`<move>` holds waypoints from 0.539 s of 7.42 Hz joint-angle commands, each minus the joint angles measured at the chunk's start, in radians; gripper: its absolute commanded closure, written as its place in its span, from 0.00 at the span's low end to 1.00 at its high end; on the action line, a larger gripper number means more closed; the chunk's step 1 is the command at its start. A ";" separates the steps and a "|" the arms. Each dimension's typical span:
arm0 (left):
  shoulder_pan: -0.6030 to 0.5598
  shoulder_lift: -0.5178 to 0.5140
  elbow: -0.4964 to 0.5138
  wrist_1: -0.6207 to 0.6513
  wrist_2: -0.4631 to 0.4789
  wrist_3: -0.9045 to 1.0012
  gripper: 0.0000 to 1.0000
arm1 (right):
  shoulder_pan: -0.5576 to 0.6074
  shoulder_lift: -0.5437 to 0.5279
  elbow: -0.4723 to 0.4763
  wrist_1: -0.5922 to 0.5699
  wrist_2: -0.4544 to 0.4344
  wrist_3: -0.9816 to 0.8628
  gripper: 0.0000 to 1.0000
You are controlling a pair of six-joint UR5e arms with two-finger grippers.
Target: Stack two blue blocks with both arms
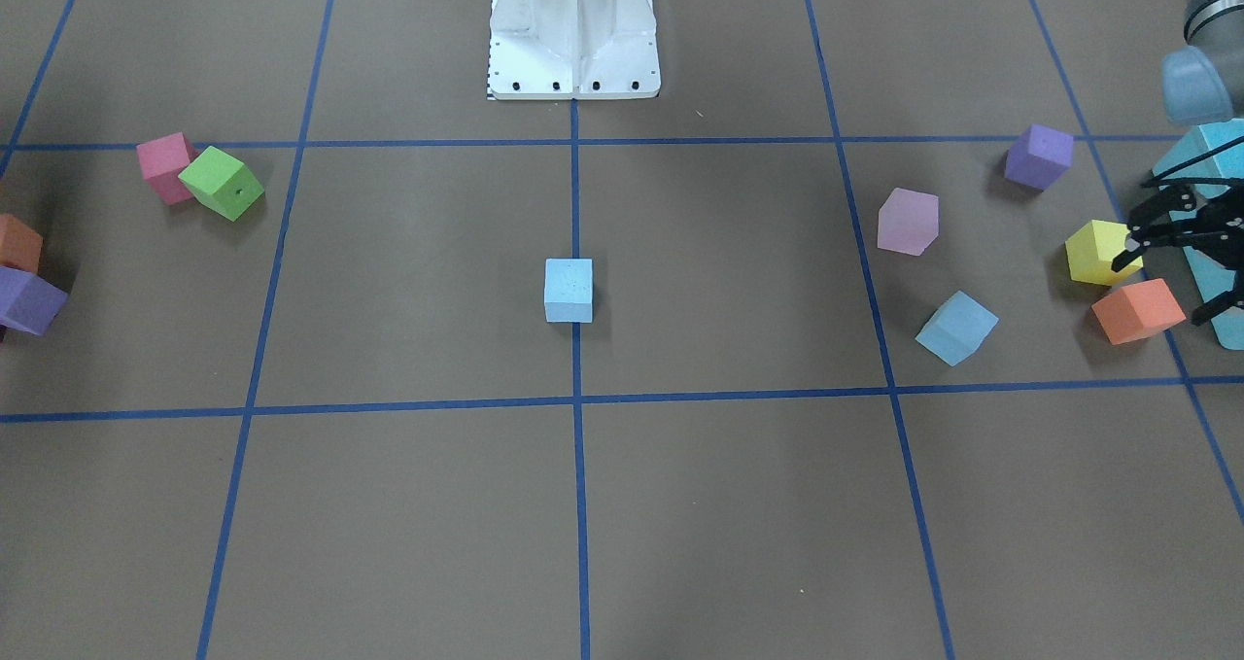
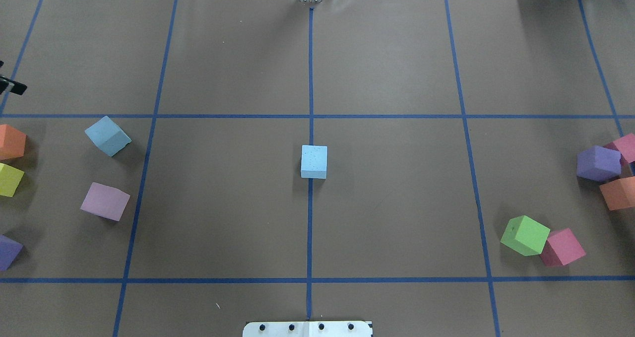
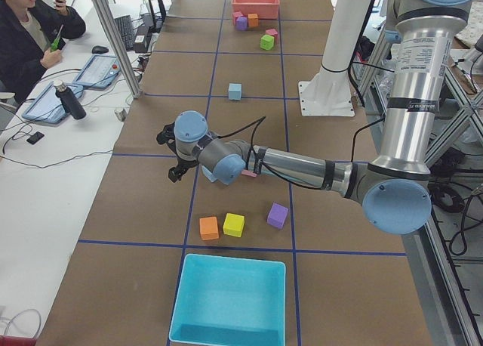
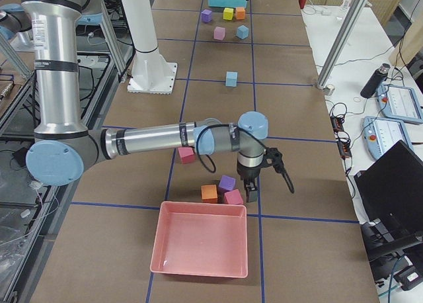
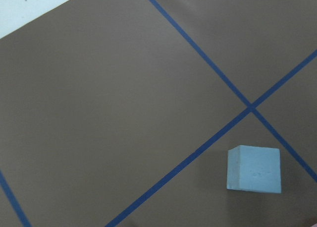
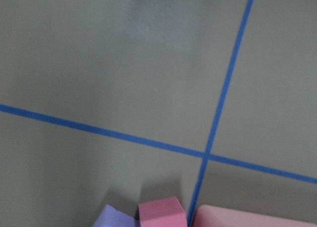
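Note:
One pale blue block [image 1: 569,291] sits on the centre tape line, also in the overhead view [image 2: 314,162]. The second blue block [image 1: 957,327] lies turned on the robot's left side, also in the overhead view [image 2: 107,135] and the left wrist view. My left gripper [image 1: 1171,281] is open and empty, above the table at the left end, apart from that block; from the side [image 3: 170,153] its arm hides most of the block. My right gripper [image 4: 264,184] shows only in the exterior right view, near a pink, purple and orange cube cluster; I cannot tell if it is open.
A lilac cube [image 1: 908,221], purple cube [image 1: 1038,155], yellow cube [image 1: 1093,250] and orange cube [image 1: 1137,310] surround the second blue block. A teal box [image 3: 230,301] stands at the left end, a pink tray [image 4: 201,243] at the right end. Green [image 1: 222,184] and pink [image 1: 163,166] cubes touch.

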 commanded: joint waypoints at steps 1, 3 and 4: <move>0.069 -0.047 0.034 -0.002 0.001 -0.005 0.02 | 0.058 -0.116 -0.007 0.078 0.029 -0.007 0.00; 0.099 -0.068 0.072 -0.003 0.003 -0.005 0.02 | 0.058 -0.163 -0.024 0.081 0.009 -0.007 0.00; 0.130 -0.068 0.070 -0.003 0.003 -0.019 0.02 | 0.058 -0.173 -0.023 0.083 0.010 -0.007 0.00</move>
